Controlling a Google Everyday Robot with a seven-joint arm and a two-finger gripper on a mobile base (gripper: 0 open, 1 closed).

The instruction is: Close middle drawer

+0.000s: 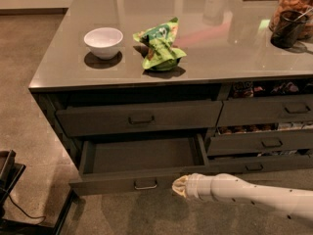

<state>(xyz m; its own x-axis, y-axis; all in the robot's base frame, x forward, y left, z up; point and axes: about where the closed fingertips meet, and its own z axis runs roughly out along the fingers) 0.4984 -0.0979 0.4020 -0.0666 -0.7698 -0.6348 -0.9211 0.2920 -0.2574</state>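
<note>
The gripper [179,186], the cream tip of a white arm [244,197] reaching in from the right, sits low in front of the cabinet. It is closed. It is at the front of the middle drawer [107,183], just right of the pull handle [145,184]; contact cannot be told. The drawer is pulled well out below the near edge of the tabletop [220,58], toward its near left corner, and its inside is bare. The wide drawer above [98,120] is nearly shut, with narrower drawers [266,111] to its right. On the tabletop, a white bowl [103,42] is near the left edge, with a crumpled green bag [160,45] beside it. A dark cup [286,29] and a jar [296,6] are at the right edge.
</note>
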